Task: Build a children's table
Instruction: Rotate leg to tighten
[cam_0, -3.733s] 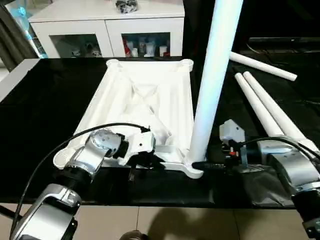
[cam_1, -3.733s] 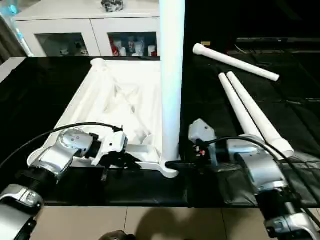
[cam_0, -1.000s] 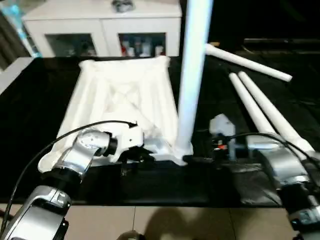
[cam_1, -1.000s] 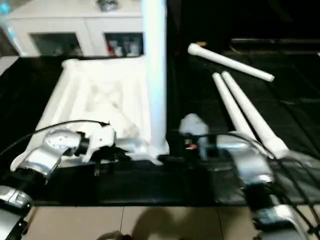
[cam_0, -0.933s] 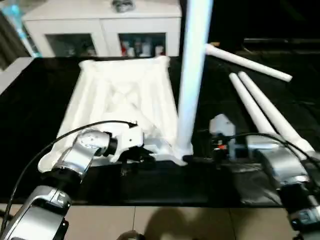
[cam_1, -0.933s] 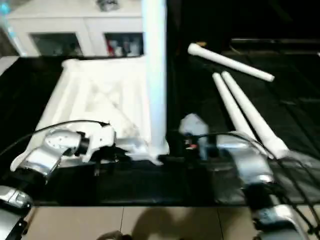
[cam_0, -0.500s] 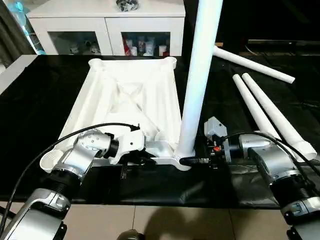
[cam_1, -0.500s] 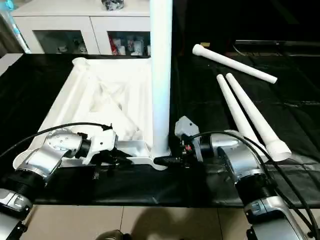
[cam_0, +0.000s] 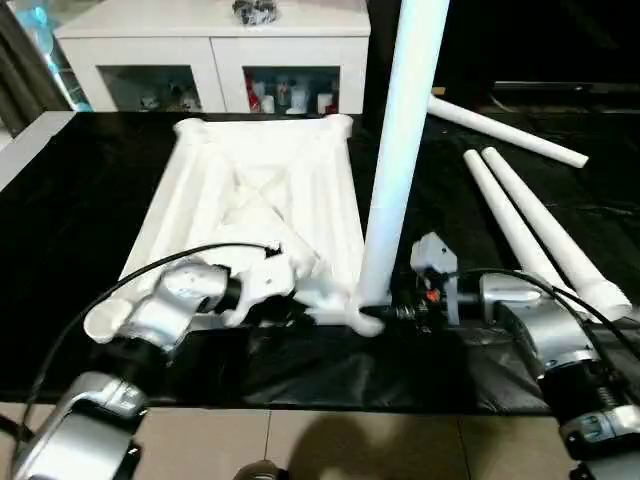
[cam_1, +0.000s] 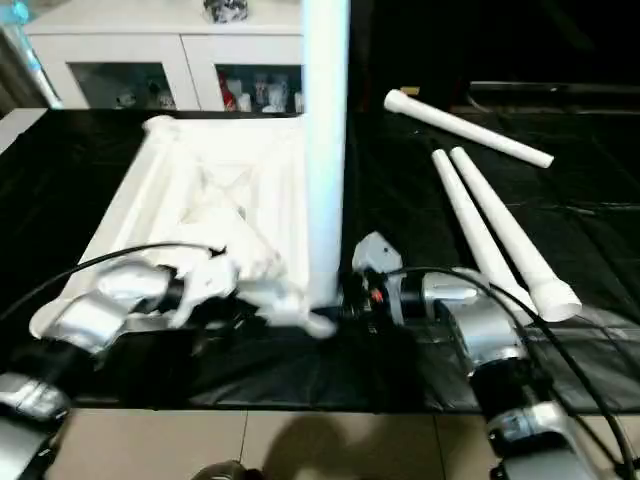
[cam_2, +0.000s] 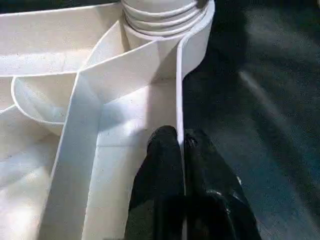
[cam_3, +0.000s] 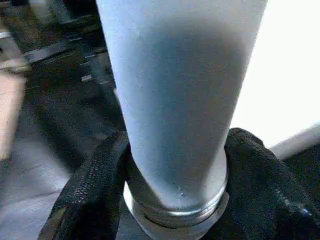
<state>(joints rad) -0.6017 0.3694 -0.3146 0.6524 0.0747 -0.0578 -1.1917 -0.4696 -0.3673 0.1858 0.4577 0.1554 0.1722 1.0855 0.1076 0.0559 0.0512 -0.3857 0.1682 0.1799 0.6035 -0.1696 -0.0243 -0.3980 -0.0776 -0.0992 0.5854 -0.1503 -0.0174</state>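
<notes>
The table top (cam_0: 260, 215) lies upside down, ribs up, on the black bench (cam_0: 60, 200), stretching from near the front edge toward the far edge where a white cabinet (cam_0: 215, 60) stands behind. One leg (cam_0: 400, 150) stands upright in the top's near right corner socket. Left end effector (cam_2: 180, 150) is clamped tight on the top's thin front rim, one finger (cam_2: 160, 165) inside, the other outside. Right end effector (cam_3: 175, 200) wraps the standing leg's base, a finger (cam_3: 95, 190) pressed on each side, just above the threaded collar. Three spare legs (cam_0: 530, 225) lie loose on the bench's right side.
</notes>
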